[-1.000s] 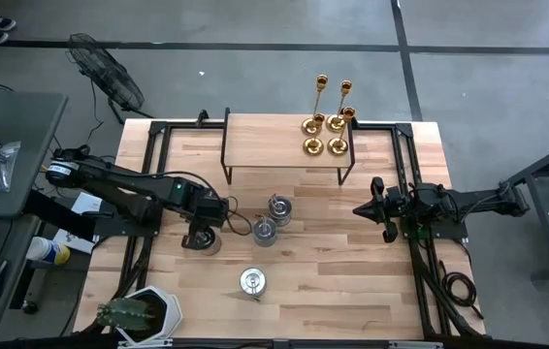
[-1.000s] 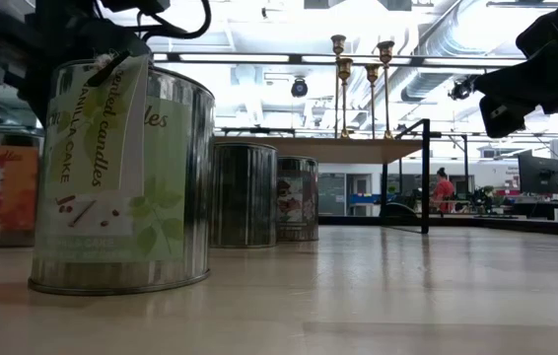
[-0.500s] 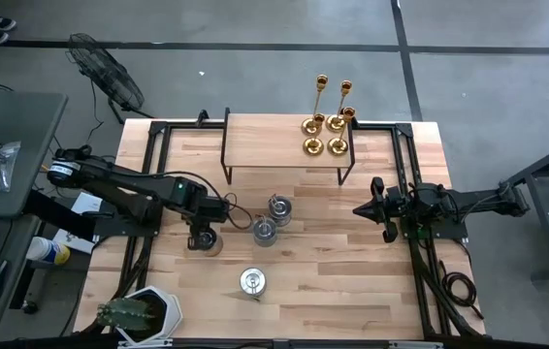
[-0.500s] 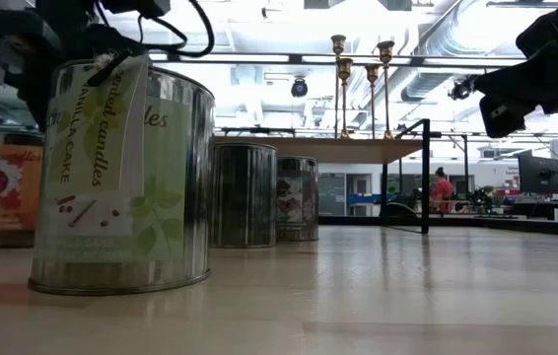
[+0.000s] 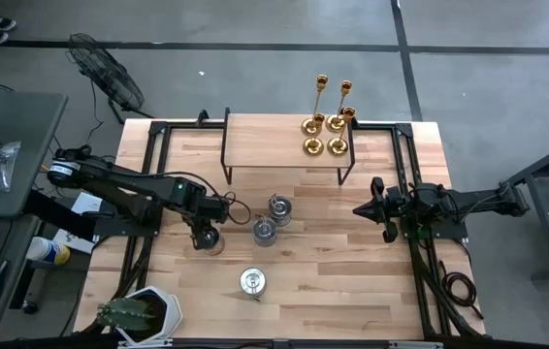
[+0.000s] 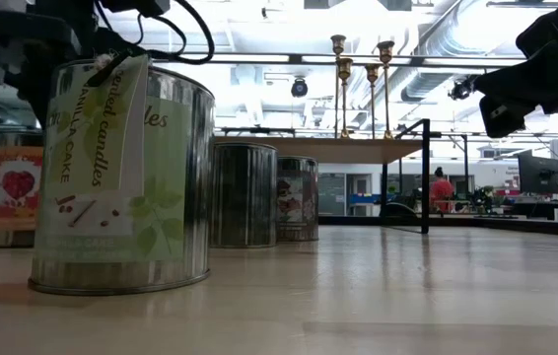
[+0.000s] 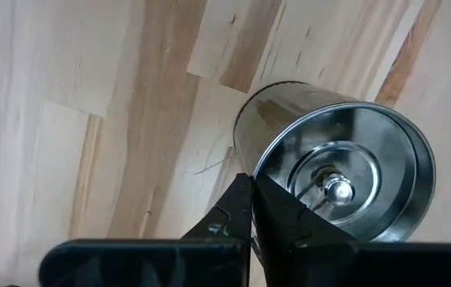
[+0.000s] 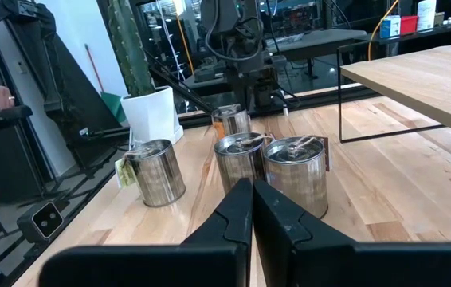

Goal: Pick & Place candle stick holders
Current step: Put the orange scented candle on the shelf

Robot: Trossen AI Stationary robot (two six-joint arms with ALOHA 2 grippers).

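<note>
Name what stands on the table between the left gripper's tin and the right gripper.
In the high view, two more silver tins stand between that tin under the left gripper and the right gripper; otherwise bare wood.

Open wood across the right half of the table (image 5: 352, 262), toward its front right corner. Mid-table blocked by three silver-grey metal holders (image 5: 266, 231) in a cluster, a fourth (image 5: 251, 281) alone nearer the front edge. Back edge taken by a raised shelf (image 5: 274, 145).
</note>
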